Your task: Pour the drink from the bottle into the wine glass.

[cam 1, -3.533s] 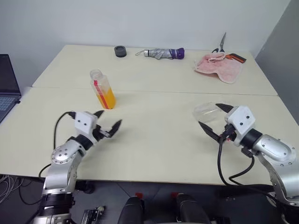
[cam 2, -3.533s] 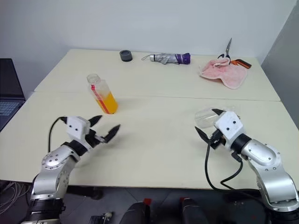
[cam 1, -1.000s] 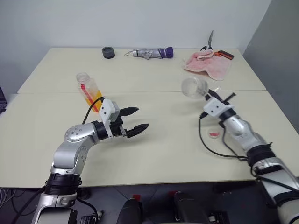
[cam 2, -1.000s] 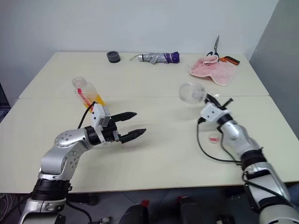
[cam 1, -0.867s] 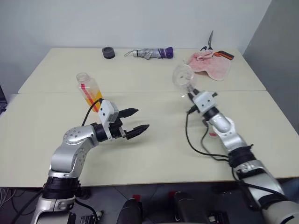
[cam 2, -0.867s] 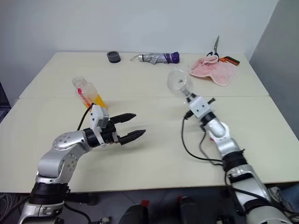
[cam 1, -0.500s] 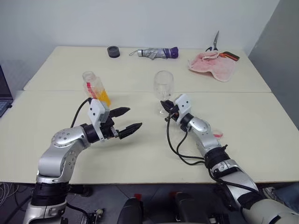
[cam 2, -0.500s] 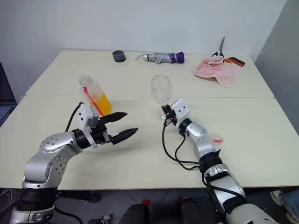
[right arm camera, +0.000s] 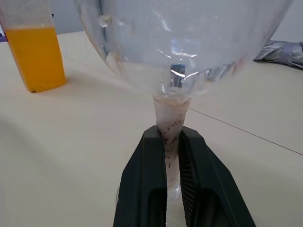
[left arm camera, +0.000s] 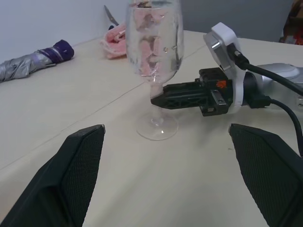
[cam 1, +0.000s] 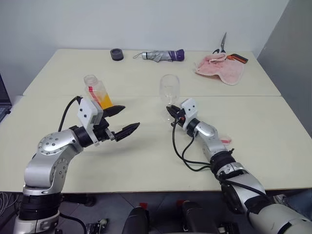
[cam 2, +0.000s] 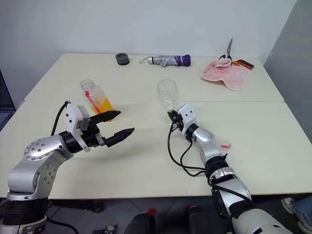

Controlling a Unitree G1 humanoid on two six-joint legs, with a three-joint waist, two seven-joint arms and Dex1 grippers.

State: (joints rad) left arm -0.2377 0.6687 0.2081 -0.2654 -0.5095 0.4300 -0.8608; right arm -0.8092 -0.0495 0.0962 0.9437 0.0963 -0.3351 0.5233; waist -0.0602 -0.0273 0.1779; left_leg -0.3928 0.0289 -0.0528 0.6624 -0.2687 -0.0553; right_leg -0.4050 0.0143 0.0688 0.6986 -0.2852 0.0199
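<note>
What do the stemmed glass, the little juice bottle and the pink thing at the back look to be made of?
The wine glass: clear and colourless, with bright highlights; glass or hard plastic, can't tell. The bottle: see-through walls showing orange liquid, squarish, probably thin plastic. The pink cloth: soft, matte, crumpled in folds, likely towelling fabric.

Your left gripper hovers level, fingers spread wide. Your right gripper reaches forward, fingers pinched around the wine glass stem.

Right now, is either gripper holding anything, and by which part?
The right gripper is shut on the wine glass, pinching its stem just under the bowl. The left gripper is open and holds nothing.
</note>
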